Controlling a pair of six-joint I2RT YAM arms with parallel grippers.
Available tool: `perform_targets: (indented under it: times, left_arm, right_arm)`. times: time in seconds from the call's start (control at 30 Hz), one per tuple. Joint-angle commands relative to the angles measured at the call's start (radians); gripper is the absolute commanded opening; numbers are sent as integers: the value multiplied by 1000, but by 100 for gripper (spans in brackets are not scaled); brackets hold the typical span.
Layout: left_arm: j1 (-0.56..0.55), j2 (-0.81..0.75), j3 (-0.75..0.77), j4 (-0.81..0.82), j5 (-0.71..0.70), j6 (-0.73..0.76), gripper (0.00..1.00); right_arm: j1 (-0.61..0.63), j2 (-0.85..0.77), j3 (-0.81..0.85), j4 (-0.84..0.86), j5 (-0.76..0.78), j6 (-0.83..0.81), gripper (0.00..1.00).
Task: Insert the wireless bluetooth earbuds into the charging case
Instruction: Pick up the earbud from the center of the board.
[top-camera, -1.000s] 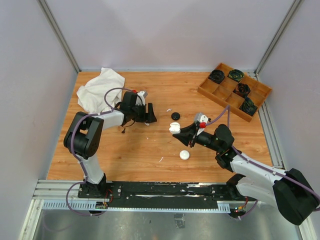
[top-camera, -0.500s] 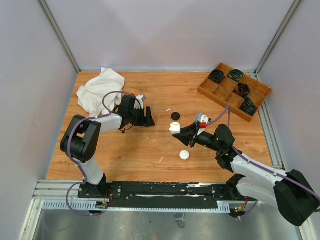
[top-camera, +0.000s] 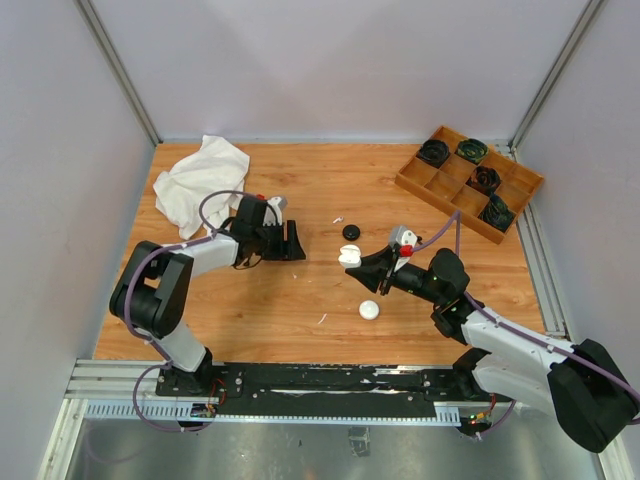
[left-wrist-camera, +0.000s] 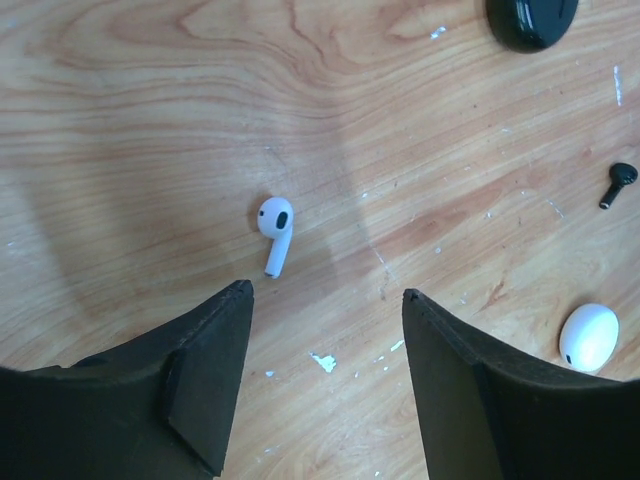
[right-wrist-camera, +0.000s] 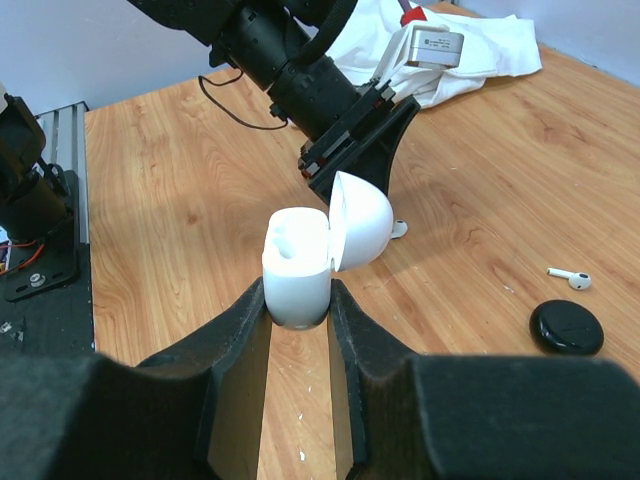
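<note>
The right arm reaches from the lower right of the top view toward the middle of the bench (top-camera: 280, 300), its forearm low and slanted up-left. The right gripper (right-wrist-camera: 298, 298) is clamped on the lower body of the charging case (right-wrist-camera: 296, 262). The case is a smooth white plastic shell, held upright, with its domed lid hinged open to the right in the wrist view and the hollow inside showing. Just below it in the top view, a white puck (top-camera: 369, 310) lies alone on the wood-grain bench.

The left arm folds up from the lower left, elbow bent, forearm running right. The left gripper (left-wrist-camera: 325, 292) angles down at the bench, its 2 matt black fingers (left-wrist-camera: 205, 385) spread with nothing between them. 1 white earbud (left-wrist-camera: 274, 226), glossy and stemmed, lies on the wood just beyond the gap. Near the right edge of that wrist view lie a black earbud (left-wrist-camera: 620, 183) and a white egg-shaped piece (left-wrist-camera: 588, 337).

Farther on, a round black puck (top-camera: 351, 232) sits with a second white earbud (top-camera: 338, 219) just up-left of it. A crumpled white cloth (top-camera: 200, 175) lies upper left. A wooden compartment tray (top-camera: 425, 182) holding dark round items stands upper right.
</note>
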Motion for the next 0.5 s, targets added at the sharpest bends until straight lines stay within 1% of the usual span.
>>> perform_targets:
  times: [0.0, 0.17, 0.37, 0.47]
  left_arm:
    - [4, -48, 58, -81, -102, 3, 65]
    - [-5, -17, 154, -184, -182, 44, 59]
    - [-63, 57, 269, -290, -292, 93, 55]
    - [-70, 92, 309, -323, -323, 97, 49]
  right_arm:
    - [-41, -14, 9, 3, -10, -6, 7]
    - [-40, -9, 12, -1, -12, -6, 7]
    - [-41, -9, 15, -10, -7, -9, 7]
    - [-40, -9, 15, -14, -6, -10, 7]
